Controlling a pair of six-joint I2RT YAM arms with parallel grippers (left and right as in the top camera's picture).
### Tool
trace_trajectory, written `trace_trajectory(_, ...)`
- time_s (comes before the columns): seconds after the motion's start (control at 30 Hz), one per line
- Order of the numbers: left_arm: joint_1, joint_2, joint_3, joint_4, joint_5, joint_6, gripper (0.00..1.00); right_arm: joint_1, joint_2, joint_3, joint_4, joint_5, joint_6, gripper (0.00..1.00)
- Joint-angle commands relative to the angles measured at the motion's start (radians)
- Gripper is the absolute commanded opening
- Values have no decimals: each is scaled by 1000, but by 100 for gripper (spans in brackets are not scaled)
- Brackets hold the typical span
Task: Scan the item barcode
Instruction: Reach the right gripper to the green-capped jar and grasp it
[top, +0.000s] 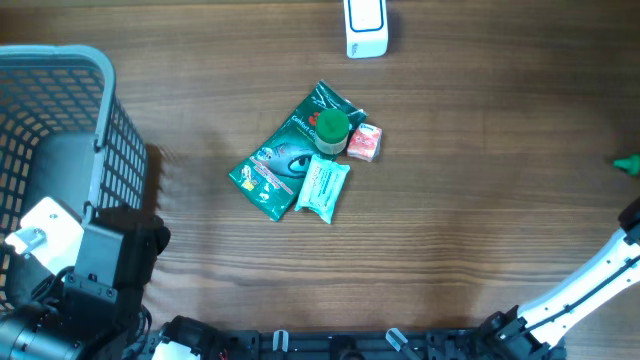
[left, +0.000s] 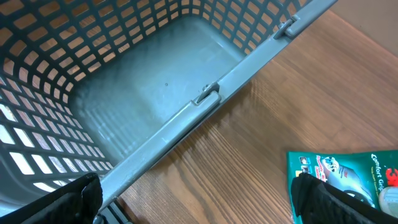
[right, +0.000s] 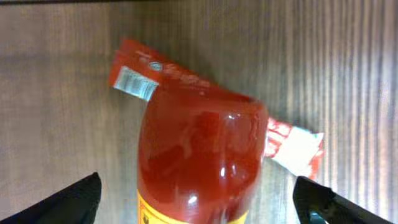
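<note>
1. Bottle (right: 199, 162), red, lies on the table (right: 50, 124) across a red sachet (right: 158, 65), framed by my right gripper (right: 196, 190), whose fingers stand wide and clasp nothing.
2. At ten o'clock of the bottle, the sachet's barcode label (right: 134, 83) peeks out; the bottle's own code is hidden.
3. At twelve o'clock the scanner (top: 365, 28) waits, well apart.
4. My left gripper (left: 196, 186), spread and empty, hangs over the basket (left: 186, 115) at nine o'clock, I judge to stay clear.

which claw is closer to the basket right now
Left. The left claw hovers at the rim of the basket; the right claw is far across the table, over a red bottle.
</note>
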Motion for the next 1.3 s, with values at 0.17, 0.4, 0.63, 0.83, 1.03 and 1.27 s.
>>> trace_trajectory(0.17, 8, -3, 0, -1, -16, -16, 100, 103, -454, 16, -82, -473, -38, 99)
trace_trajectory(0.4, 8, -3, 0, -1, -16, -16, 100, 652, -629, -44, -486, -564, -97, 100)
trace_trajectory(0.63, 8, -3, 0, -1, -16, -16, 100, 1150, -597, -293, -238, -402, -90, 100)
trace_trajectory(0.83, 8, -3, 0, -1, -16, -16, 100, 1350, -513, -640, 293, -377, -95, 100)
trace_trajectory(1.03, 8, -3, 0, -1, -16, -16, 100, 1386, -399, -656, 401, -312, -51, 100)
trace_trajectory(1.27, 8, -3, 0, -1, -16, -16, 100, 1389, -384, -656, 322, -326, -6, 69)
